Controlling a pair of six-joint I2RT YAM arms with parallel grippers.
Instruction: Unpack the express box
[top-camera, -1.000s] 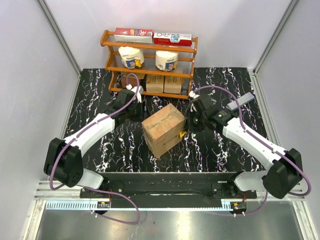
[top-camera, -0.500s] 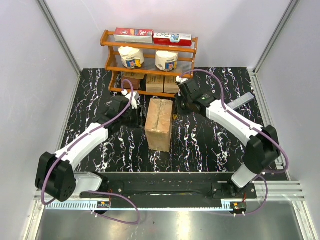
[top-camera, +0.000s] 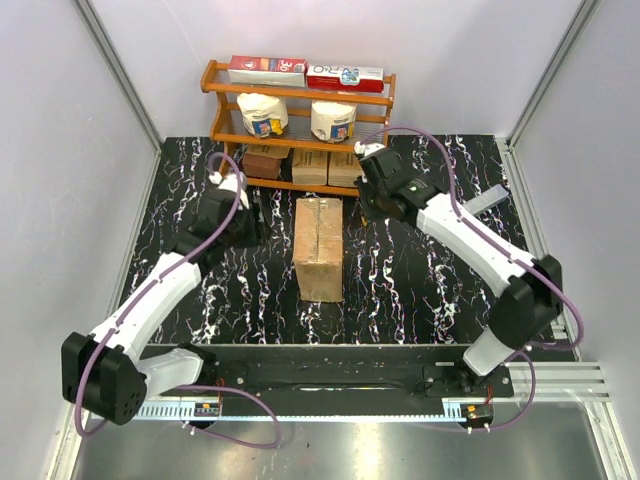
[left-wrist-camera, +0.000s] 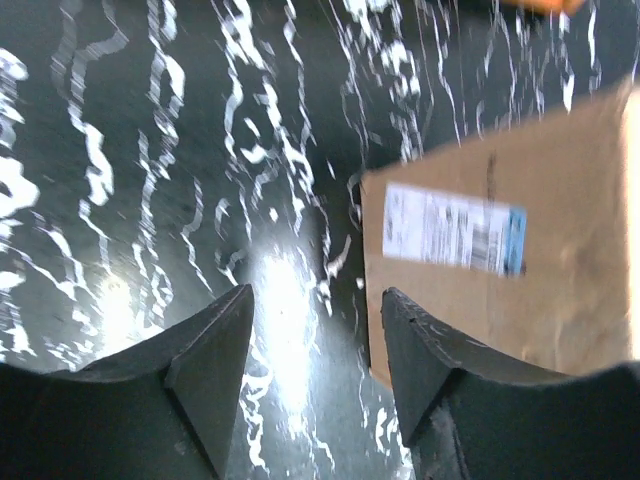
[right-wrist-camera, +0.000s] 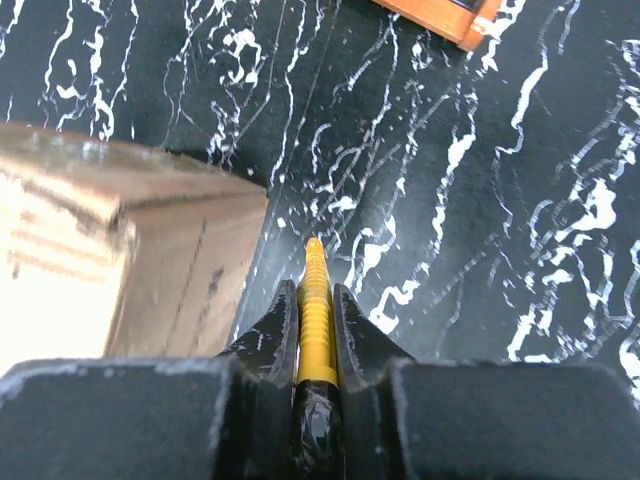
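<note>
Box: the box (top-camera: 320, 248) stands mid-frame in the top view on the table (top-camera: 430, 290), with its long sides running straight up and down the frame.
Edges: its upper end is near the foot of the rack (top-camera: 300, 94) and the cartons (top-camera: 327, 167) there, with only a narrow strip of table between.
Open room: bare table lies on the right of the box, on its left, and below it toward the arm bases.
Left gripper: the left gripper (left-wrist-camera: 318, 298) has its fingers apart with nothing between them. The box is just beside the right-hand finger, and I cannot tell whether they touch.
Right gripper: the right gripper (right-wrist-camera: 313, 292) is clamped on a yellow ribbed tool (right-wrist-camera: 316, 335), by the box's upper right corner. The tip points over bare table.
Change: a second ago the box sat skewed, one corner toward the bottom of the frame, with the right gripper at its right side. Now it is squared up. The right gripper has gone up toward the rack, and the left arm has drawn off to the upper left.
Hard to see: from above, the wrists hide both sets of fingers. The left wrist view is blurred, so the label (left-wrist-camera: 452, 228) cannot be read, and the box is cut off at the right edge. In the right wrist view the box is washed out and cut off at the left.
</note>
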